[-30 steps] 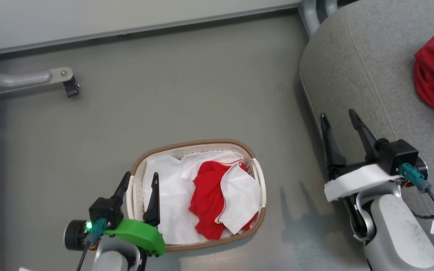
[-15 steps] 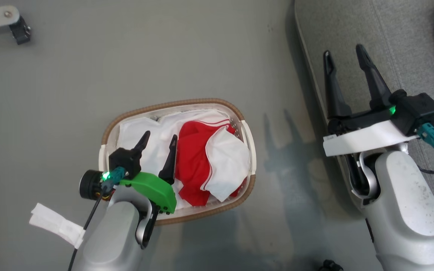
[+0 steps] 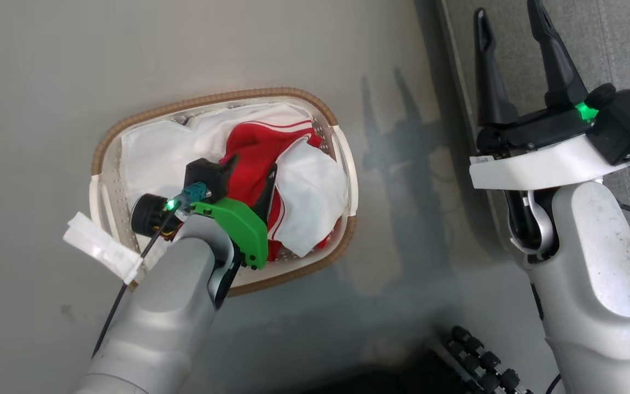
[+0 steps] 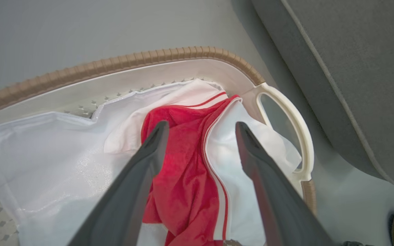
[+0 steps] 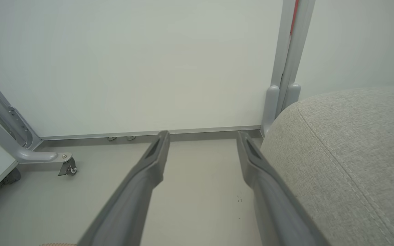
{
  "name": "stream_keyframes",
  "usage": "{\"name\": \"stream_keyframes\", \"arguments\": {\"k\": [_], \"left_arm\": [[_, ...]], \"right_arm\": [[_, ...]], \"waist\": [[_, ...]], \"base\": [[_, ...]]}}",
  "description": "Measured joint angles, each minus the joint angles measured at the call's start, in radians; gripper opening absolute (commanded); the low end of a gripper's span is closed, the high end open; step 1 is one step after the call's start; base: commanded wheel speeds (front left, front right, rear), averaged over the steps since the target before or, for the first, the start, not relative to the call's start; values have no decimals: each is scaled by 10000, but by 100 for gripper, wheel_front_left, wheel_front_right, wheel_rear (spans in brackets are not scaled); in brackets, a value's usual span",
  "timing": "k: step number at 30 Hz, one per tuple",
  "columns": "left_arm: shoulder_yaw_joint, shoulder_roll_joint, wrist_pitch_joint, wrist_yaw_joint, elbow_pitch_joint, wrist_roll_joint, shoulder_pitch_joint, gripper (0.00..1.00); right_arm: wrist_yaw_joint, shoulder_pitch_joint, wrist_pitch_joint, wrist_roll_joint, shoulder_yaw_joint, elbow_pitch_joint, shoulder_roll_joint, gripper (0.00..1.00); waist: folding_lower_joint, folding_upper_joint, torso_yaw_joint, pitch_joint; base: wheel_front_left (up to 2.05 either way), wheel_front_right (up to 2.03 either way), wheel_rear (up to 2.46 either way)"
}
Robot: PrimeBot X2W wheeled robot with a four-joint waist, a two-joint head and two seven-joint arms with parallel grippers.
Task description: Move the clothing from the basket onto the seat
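1. The left gripper [image 4: 201,124] hangs low over the basket [image 3: 211,98] with its jaws spread wide. One finger stands on each side of a red fold of the clothing [image 4: 183,164], and nothing is pinched yet.
2. The fingers point down into the heap, probably so that closing gathers a thick bunch and not one thin hem.
3. The clothing lies bunched toward the basket's right end. It is red cloth with a white panel and striped trim, resting on the plain white sheet [image 3: 151,153] that covers the left end.
4. The basket stands on the floor [image 3: 74,82], near the seat's [image 5: 347,143] left edge but apart from it, which keeps the carry short.
5. The right gripper [image 5: 202,134] is held up beside that edge, its jaws apart and empty, apparently parked clear of the left arm's path.
6. The step in hand looks like the reach before a grasp, and the risk is catching the sheet along with the garment.
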Motion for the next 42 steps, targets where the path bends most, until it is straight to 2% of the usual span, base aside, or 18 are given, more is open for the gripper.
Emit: {"name": "stream_keyframes", "arguments": {"k": [6,14,30,31,33,34,42], "left_arm": [[-1058,0,428,-13,541,-840,-784,100],[-1808,-2,639,-13,1216,-1668,-1557,100],[-3018,-2,1089,169,2138,-2500,-2083,100],[-3045,0,1110,188,2163,-2543,-2083,76],[-3097,0,1114,219,2293,-2690,-2083,2],[-3141,2,1112,219,2345,-2736,-2083,0],[-3327,2,840,176,2646,-2995,-2122,0]], "right_arm": [[0,-252,0,86,153,-236,-2,100],[0,-471,0,167,359,-380,0,100],[0,-320,0,98,303,-462,0,100],[0,-298,0,98,286,-462,0,100],[0,-237,0,96,257,-460,0,100],[0,-234,0,96,249,-458,0,100],[0,-258,0,136,249,-407,0,100]], "waist": [[1,0,-209,715],[0,0,-460,1420],[0,0,-724,1781],[0,0,-721,1784],[0,0,-708,1785],[0,0,-701,1781],[0,0,-666,1691]], "base": [[0,0,0],[0,0,0],[0,0,0],[0,0,0],[0,0,0],[0,0,0],[0,0,0]]}}
